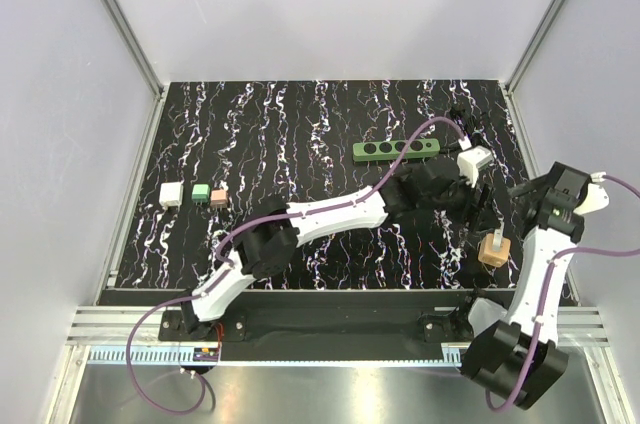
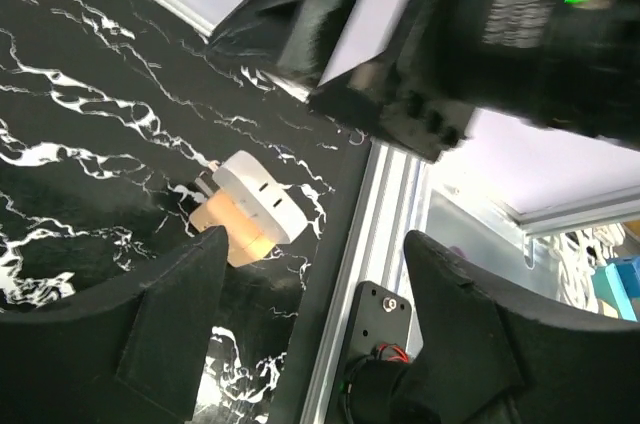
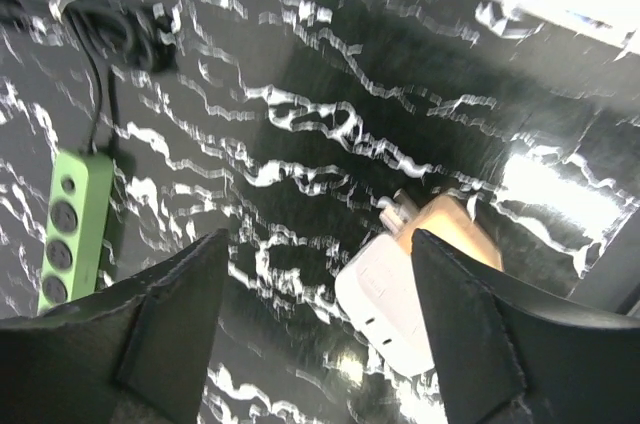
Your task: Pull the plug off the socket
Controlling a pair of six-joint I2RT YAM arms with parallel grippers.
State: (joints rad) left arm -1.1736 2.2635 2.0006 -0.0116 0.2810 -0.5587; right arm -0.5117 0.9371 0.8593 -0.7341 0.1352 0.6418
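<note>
The green power strip (image 1: 395, 149) lies at the back of the black marbled table, its round holes bare; it also shows in the right wrist view (image 3: 72, 229), with its black cord (image 3: 100, 34) coiled beyond it. A white plug (image 2: 260, 199) with metal prongs rests against a tan block (image 1: 494, 251) near the front right edge. Both show in the right wrist view, the plug (image 3: 395, 309) in front of the block (image 3: 460, 234). My left gripper (image 1: 478, 212) is open and empty, high above the table and well short of the plug. My right gripper (image 1: 520, 194) is open and empty, to the right.
Three small blocks, white (image 1: 172, 193), green (image 1: 201, 194) and peach (image 1: 219, 196), sit at the table's left. An aluminium rail (image 1: 300, 319) runs along the front edge. White walls enclose the table. The two arms are close together at the right.
</note>
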